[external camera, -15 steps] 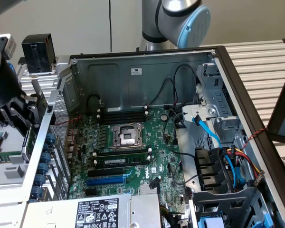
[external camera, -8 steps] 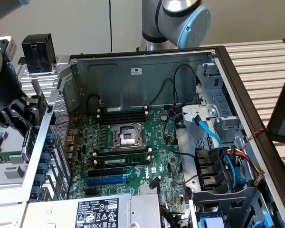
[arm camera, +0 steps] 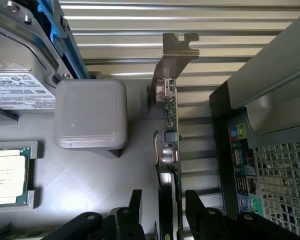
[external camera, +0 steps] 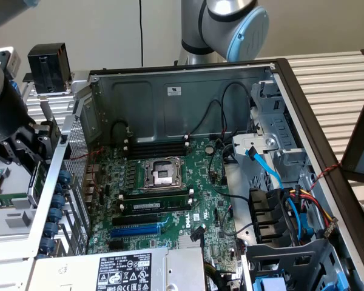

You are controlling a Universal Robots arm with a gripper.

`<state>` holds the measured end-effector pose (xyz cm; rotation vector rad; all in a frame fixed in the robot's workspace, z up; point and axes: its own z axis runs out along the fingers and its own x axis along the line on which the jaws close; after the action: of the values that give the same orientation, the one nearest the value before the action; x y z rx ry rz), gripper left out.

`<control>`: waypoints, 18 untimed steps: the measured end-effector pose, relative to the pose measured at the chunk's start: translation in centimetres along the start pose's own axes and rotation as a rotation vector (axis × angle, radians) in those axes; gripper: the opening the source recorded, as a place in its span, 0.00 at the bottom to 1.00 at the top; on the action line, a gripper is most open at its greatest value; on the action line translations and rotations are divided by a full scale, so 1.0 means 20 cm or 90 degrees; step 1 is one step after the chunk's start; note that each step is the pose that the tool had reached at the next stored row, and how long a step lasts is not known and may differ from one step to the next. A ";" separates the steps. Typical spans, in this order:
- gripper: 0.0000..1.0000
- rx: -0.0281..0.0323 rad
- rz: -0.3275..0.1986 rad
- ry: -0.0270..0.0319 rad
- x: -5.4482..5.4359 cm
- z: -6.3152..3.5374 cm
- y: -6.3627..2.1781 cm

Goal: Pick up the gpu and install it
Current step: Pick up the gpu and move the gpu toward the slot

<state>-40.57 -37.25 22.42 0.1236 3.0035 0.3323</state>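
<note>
The black two-finger gripper (arm camera: 164, 202) hung with its fingers spread, one on each side of the gpu (arm camera: 171, 127). This was a small green circuit card standing on edge on a grey plastic tray (arm camera: 90, 190), its silver metal end bracket (arm camera: 174, 55) at the end away from the fingers. Whether either finger touched the card could not be told. A rounded grey square block (arm camera: 90, 114) stood just beside the card. In the exterior view, the open black computer case (external camera: 170, 91) lay across the middle of the frame, holding the large green motherboard (external camera: 170, 182). The dark robot arm (external camera: 3, 109) stood at the exterior view's left, outside the case wall.
</note>
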 end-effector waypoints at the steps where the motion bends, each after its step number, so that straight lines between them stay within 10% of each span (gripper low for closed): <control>1: 0.47 0.0000 0.000 -0.0002 0.00 0.001 0.000; 12: 0.27 -0.0016 -0.001 -0.0057 0.00 0.005 0.000; 18: 0.27 -0.0220 0.001 -0.0045 0.00 -0.022 0.006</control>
<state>-40.62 -37.24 22.88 0.1249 2.9892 0.3829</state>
